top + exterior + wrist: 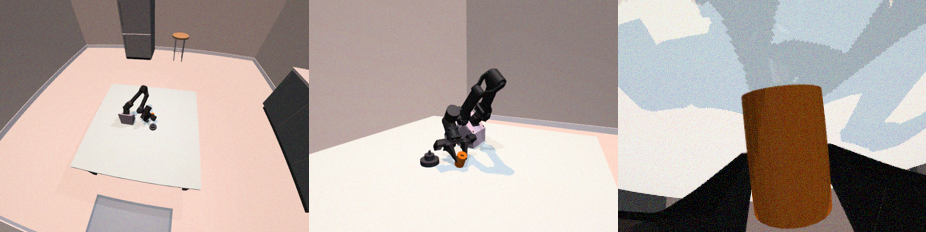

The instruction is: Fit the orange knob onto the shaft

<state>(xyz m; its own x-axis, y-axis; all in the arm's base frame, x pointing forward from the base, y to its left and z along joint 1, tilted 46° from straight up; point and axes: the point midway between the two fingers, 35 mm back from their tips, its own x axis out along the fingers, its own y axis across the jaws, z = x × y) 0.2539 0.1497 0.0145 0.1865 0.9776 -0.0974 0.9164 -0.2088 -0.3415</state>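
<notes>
The orange knob (152,113) (459,162) (788,157) is between the fingertips. It stands nearly upright but tilted, with an end that shows a dark hole turned up toward the exterior camera. My gripper (461,160) (787,156) is shut on the knob's sides, low over the table. Whether the knob touches the table is unclear. The dark round pedestal (153,128) (429,162) stands apart from the knob, to its left in the exterior view. Its thin shaft (429,151) points up, bare. The shaft's flat side cannot be made out. The pedestal is not visible in the wrist view.
The arm's pale purple base block (126,119) (479,136) stands on the white table (139,152) (433,199), behind the gripper in the exterior view. A stool (180,36) and a tall dark cabinet (138,46) stand on the floor beyond the table.
</notes>
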